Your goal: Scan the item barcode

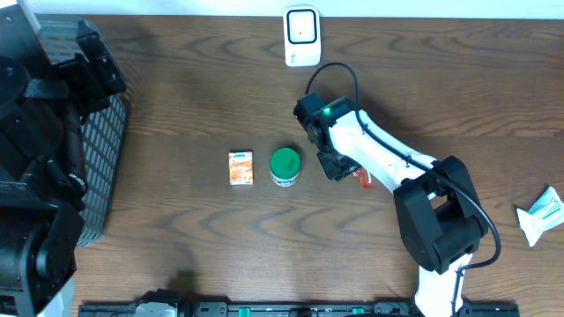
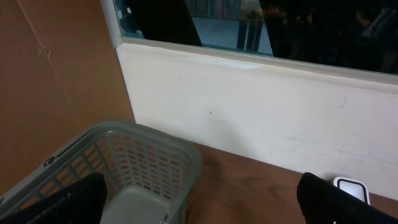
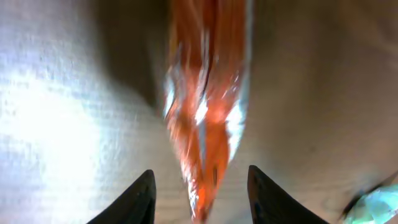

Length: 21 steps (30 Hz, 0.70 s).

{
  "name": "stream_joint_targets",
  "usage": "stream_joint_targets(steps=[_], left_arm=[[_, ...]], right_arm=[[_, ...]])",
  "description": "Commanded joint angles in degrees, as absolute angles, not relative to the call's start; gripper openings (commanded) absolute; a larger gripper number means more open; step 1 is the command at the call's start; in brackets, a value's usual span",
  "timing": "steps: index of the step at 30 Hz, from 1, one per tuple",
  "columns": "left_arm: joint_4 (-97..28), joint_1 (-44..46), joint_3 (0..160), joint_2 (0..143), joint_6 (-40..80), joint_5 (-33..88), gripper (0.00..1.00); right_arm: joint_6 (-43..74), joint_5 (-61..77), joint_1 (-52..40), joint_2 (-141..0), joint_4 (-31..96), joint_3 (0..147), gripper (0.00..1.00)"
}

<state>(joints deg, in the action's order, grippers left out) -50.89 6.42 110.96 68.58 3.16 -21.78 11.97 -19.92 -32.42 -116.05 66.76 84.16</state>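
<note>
A shiny orange-red packet point(image 3: 205, 99) lies on the wooden table, its near tip between the fingers of my right gripper point(image 3: 200, 186). The jaws stand apart with a gap on each side of the packet, touching nothing. From overhead, the right gripper point(image 1: 339, 167) is low over the table's middle and only a red corner of the packet point(image 1: 363, 179) shows beside it. The white barcode scanner point(image 1: 301, 35) stands at the far edge. My left gripper point(image 2: 202, 199) is open and empty, raised above the basket's corner at the far left.
A small orange box point(image 1: 241, 167) and a green-lidded tub point(image 1: 285, 165) sit just left of the right gripper. A white pouch point(image 1: 542, 214) lies at the right edge. A grey mesh basket point(image 1: 101, 150) fills the left side, under the left arm.
</note>
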Motion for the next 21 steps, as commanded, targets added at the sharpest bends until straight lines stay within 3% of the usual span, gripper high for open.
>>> stream_joint_targets(steps=[1,2,4,5,8,10,21], left_arm=[[-50.7,6.2,110.3,68.5,3.7,-22.5,0.98],[-50.7,6.2,110.3,68.5,3.7,-22.5,0.98],[-50.7,6.2,110.3,68.5,3.7,-22.5,0.98],[-50.6,6.2,110.3,68.5,3.7,-22.5,0.98],[-50.6,6.2,110.3,68.5,3.7,-22.5,0.98],[-50.6,6.2,110.3,68.5,3.7,-22.5,0.98],[-50.6,6.2,110.3,68.5,5.2,-22.5,0.98]], right_arm=[[12.6,-15.9,-32.1,-114.7,69.3,86.5,0.54],[12.6,-15.3,-31.9,-114.6,70.1,87.2,0.65],[12.9,-13.8,-31.4,-114.6,72.0,89.6,0.65],[12.9,-13.0,-31.1,-114.6,72.6,90.5,0.57],[13.4,-11.6,-29.7,-114.6,73.6,94.0,0.13],[13.3,-13.2,-28.7,-114.6,71.4,95.1,0.02],[12.1,-18.3,-21.6,-118.4,59.1,94.3,0.02]])
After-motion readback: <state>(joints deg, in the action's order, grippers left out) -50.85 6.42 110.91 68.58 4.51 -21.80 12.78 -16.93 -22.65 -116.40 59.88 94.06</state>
